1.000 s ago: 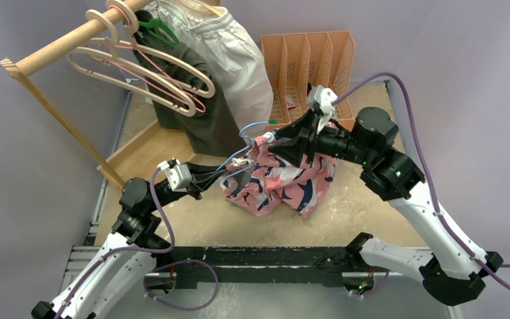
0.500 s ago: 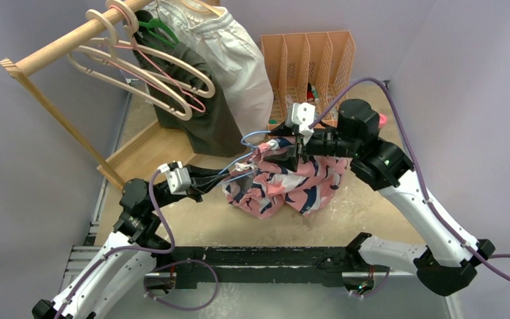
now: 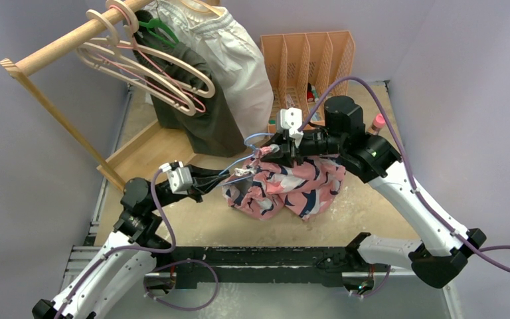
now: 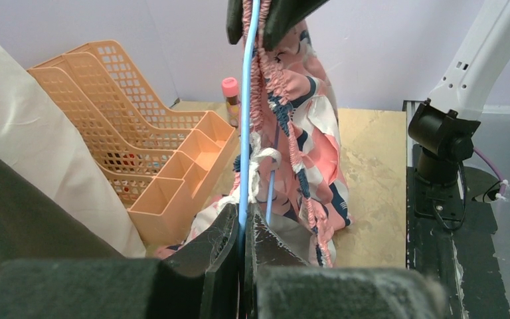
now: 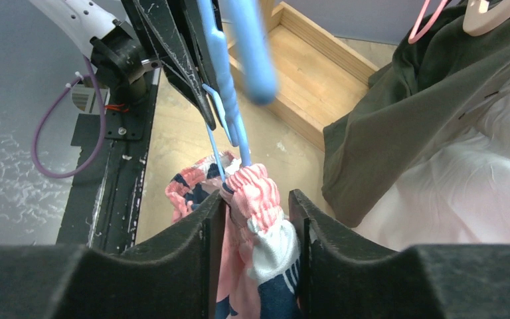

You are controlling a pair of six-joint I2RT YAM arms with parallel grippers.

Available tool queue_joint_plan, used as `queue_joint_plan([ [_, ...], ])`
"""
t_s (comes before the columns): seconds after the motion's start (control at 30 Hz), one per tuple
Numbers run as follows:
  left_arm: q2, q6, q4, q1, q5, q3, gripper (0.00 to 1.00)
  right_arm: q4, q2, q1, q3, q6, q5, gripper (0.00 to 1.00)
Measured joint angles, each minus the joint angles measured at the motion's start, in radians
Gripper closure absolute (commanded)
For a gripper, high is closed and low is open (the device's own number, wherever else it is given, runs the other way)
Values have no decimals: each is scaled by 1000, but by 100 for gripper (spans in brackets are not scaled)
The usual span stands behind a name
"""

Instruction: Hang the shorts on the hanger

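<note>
The pink shark-print shorts (image 3: 292, 186) hang bunched over the table's middle, their lower part resting on it. My right gripper (image 3: 270, 150) is closing on their gathered waistband (image 5: 255, 203). The thin light-blue wire hanger (image 3: 239, 169) runs from my left gripper (image 3: 207, 181) into the shorts. My left gripper (image 4: 242, 222) is shut on the hanger wire (image 4: 247, 106), which rises past the waistband (image 4: 269, 80) to the right gripper above. In the right wrist view the hanger (image 5: 229, 80) passes just above the waistband, and the left gripper's fingers (image 5: 172, 46) hold it.
A wooden rack (image 3: 60, 46) at the back left carries beige hangers (image 3: 153, 76), a green hanger (image 3: 159, 30), a dark olive garment (image 3: 202, 119) and a white garment (image 3: 232, 53). An orange divided organiser (image 3: 309, 60) stands at the back. A pink-capped bottle (image 3: 375, 123) stands beside it.
My right arm has swung left and lowered, bringing its open fingers around the shorts' waistband. The shorts have sunk lower. The left arm has hardly moved.
</note>
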Motion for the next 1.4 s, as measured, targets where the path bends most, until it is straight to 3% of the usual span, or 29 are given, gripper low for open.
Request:
queue_joint_plan([
  [0.07, 5, 0, -4, 0, -6, 0, 100, -5, 0, 0, 0, -9, -11, 100],
  [0.13, 8, 5, -21, 0, -23, 2, 98, -19, 0, 0, 0, -14, -23, 100],
  [0.27, 9, 16, -73, -2, -79, 29, 71, -24, -4, -1, -3, -20, -24, 100],
  [0.3, 11, 17, -80, -2, -96, 38, 57, -17, -12, 0, -13, -20, -24, 100],
  [0.33, 16, 10, -96, -2, -120, 54, 50, -11, -21, 0, -24, -20, -24, 100],
  [0.5, 51, -56, -166, 0, -200, 152, 38, 19, -98, 1, -99, -12, -2, 100],
  [0.73, 63, -229, -330, -1, -385, 320, 37, 88, -182, 1, -145, 52, 149, 100],
  [0.97, 98, -401, -515, 0, -538, 480, 43, 166, -252, 1, -179, 128, 251, 100],
  [1.13, 106, -555, -587, 0, -550, 482, 45, 217, -278, 1, -179, 204, 323, 100],
  [1.4, 77, -795, -576, 0, -543, 385, 47, 288, -307, 1, -191, 280, 351, 100],
])
